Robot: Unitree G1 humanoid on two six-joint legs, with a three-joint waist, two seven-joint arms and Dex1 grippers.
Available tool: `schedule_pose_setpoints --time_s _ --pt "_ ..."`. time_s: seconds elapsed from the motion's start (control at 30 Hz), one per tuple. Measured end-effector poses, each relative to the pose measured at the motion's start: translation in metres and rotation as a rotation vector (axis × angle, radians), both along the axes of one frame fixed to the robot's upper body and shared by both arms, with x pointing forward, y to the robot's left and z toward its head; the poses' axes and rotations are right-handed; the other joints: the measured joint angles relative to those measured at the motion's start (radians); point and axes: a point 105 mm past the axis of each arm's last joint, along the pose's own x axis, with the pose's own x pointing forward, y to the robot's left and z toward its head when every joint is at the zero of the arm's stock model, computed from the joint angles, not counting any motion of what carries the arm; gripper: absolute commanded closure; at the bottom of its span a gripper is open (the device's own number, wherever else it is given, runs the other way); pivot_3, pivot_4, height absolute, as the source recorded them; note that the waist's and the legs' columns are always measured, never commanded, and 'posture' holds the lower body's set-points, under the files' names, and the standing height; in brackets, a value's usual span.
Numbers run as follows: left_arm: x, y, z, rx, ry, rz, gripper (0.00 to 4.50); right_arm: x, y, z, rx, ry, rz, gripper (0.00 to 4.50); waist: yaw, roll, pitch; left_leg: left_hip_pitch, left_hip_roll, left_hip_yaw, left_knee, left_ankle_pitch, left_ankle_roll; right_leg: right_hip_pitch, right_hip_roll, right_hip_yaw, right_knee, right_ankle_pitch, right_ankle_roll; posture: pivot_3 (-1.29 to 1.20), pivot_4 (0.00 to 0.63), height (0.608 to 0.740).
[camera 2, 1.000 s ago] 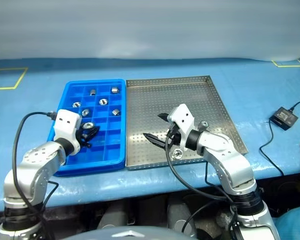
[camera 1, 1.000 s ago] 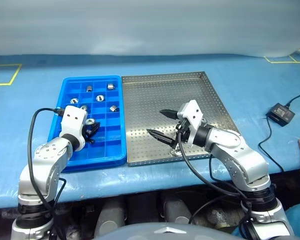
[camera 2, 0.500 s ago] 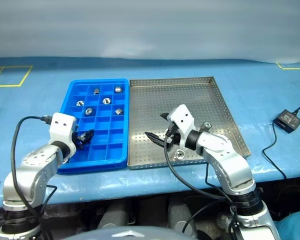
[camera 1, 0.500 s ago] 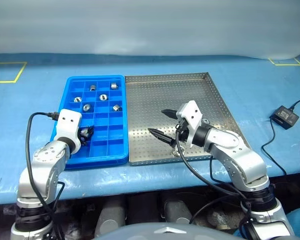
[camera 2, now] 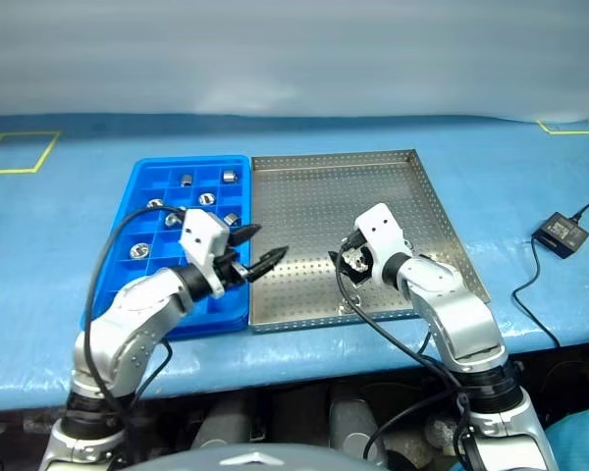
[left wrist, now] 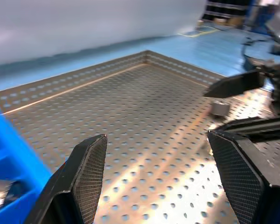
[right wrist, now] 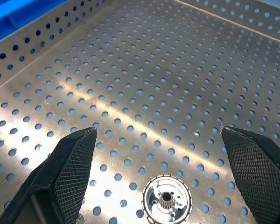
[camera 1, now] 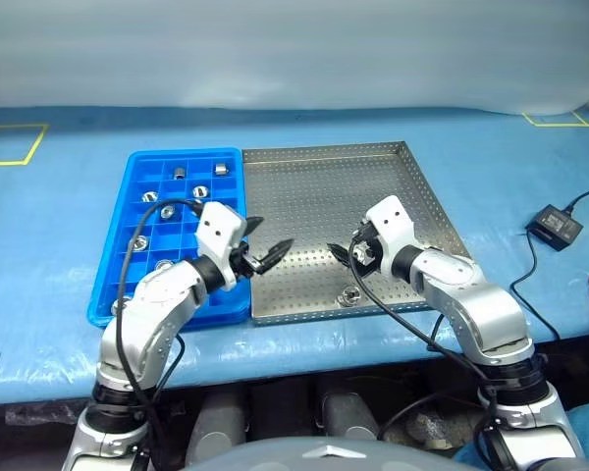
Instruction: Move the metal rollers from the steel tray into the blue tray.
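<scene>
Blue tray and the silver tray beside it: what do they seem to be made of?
The bright blue compartment tray looks like moulded plastic: uniform colour, soft sheen, thin grid walls. The large perforated silver tray looks like sheet steel: brushed grey surface with bright reflections, punched holes and a folded low rim.

No readable text, labels, brands or numbers are showing anywhere.
</scene>
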Motion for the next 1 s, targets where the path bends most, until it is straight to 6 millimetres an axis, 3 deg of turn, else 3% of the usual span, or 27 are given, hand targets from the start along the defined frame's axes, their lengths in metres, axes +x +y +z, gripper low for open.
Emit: schedule_pose_setpoints --time_s 0.3,0.57,0.67,0.83,0.93,1.0 --pt "-0.003 -0.008 -0.008 0.001 0.007 -0.063 0.76 0.001 -0.007 -0.030 0.012 0.133 -0.104 0.00 -0.022 0.000 0.000 0.000 0.000 0.000 0.001 0.000 0.000 0.000 0.001 0.001 0.000 0.000 0.001 -0.11 0.150 0.740" --pt "-0.005 -0.008 -0.011 0.000 0.019 -0.070 0.74 0.005 -0.017 -0.045 0.011 0.179 -0.180 2.52 -0.022 0.000 0.000 0.000 0.000 0.000 0.001 0.000 0.000 0.000 0.001 0.001 0.000 0.000 0.001 -0.10 0.150 0.740" --pt "-0.007 -0.007 -0.015 0.002 0.034 -0.066 0.74 0.005 -0.016 -0.045 0.011 0.179 -0.180 2.76 -0.022 0.000 0.000 0.000 0.000 0.000 0.001 0.000 0.000 0.000 0.001 0.001 0.000 0.000 0.001 -0.10 0.150 0.740" --pt "-0.004 0.002 -0.022 0.032 0.063 -0.003 0.74 0.005 -0.011 -0.036 0.014 0.141 -0.157 2.76 -0.023 0.000 0.000 0.000 0.001 0.000 0.001 0.000 0.000 0.000 0.001 0.001 0.000 -0.001 0.002 -0.07 0.150 0.740" --pt "0.001 0.023 -0.026 0.048 0.077 0.117 0.74 0.009 0.003 -0.016 0.027 0.068 -0.089 2.76 -0.025 0.001 0.000 0.000 0.001 0.000 0.001 0.000 0.000 -0.001 0.002 0.001 0.001 -0.001 0.004 -0.04 0.150 0.740" --pt "0.004 0.042 -0.026 0.066 0.082 0.221 0.74 0.010 0.024 0.004 0.063 0.016 -0.001 2.76 -0.024 0.001 0.000 0.000 0.003 -0.001 0.001 0.000 0.000 0.000 0.004 0.001 0.001 -0.001 0.004 -0.02 0.150 0.740"
